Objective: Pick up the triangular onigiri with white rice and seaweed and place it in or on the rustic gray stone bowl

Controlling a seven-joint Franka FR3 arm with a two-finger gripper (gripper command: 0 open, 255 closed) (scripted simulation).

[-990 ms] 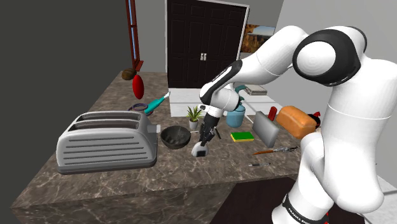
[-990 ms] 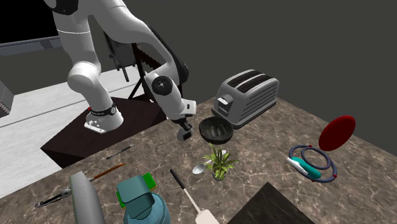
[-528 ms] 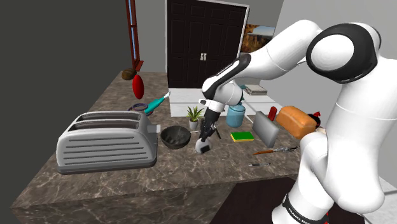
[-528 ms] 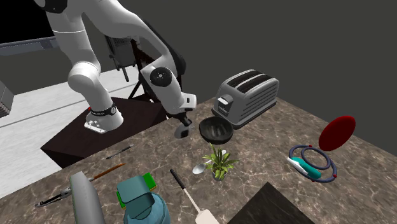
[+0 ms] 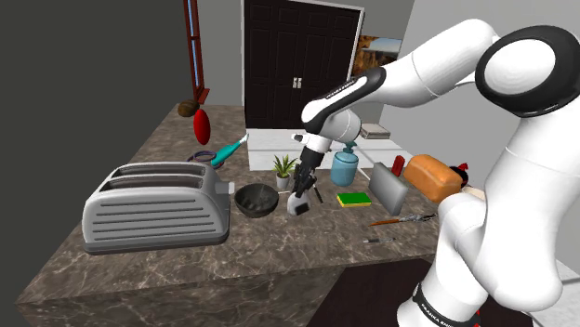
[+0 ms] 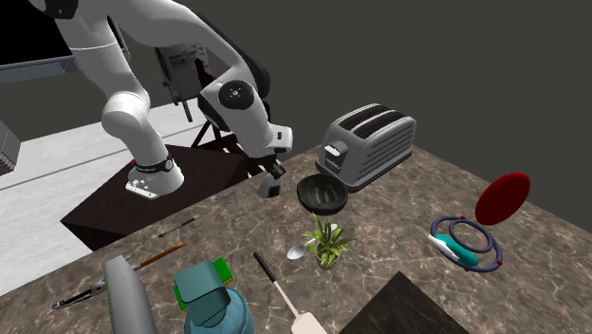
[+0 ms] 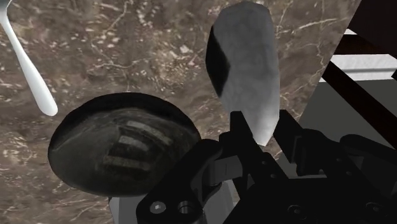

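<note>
The onigiri (image 7: 248,70), white rice with a dark seaweed patch, hangs clasped between my black fingers above the marble counter. In the shoulder view the gripper (image 5: 299,200) holds the onigiri (image 5: 297,207) just right of the dark stone bowl (image 5: 256,199), raised off the surface. In the second exterior view the gripper (image 6: 272,180) with the onigiri (image 6: 268,188) hovers left of the bowl (image 6: 322,194). From the wrist, the bowl (image 7: 121,149) lies below and beside the fingers, its ribbed inside showing.
A grey toaster (image 5: 156,206) stands beyond the bowl at the shoulder view's left. A small potted plant (image 5: 283,170), a spoon (image 7: 25,60), a teal jug (image 5: 345,168), a green sponge (image 5: 353,199), a metal scraper (image 5: 388,189) and a bread loaf (image 5: 434,176) crowd the counter's right.
The gripper has risen from the counter with the onigiri in it and shifted slightly to the right in the shoulder view, while the arm's elbow swung upward. The bowl has stayed put.
</note>
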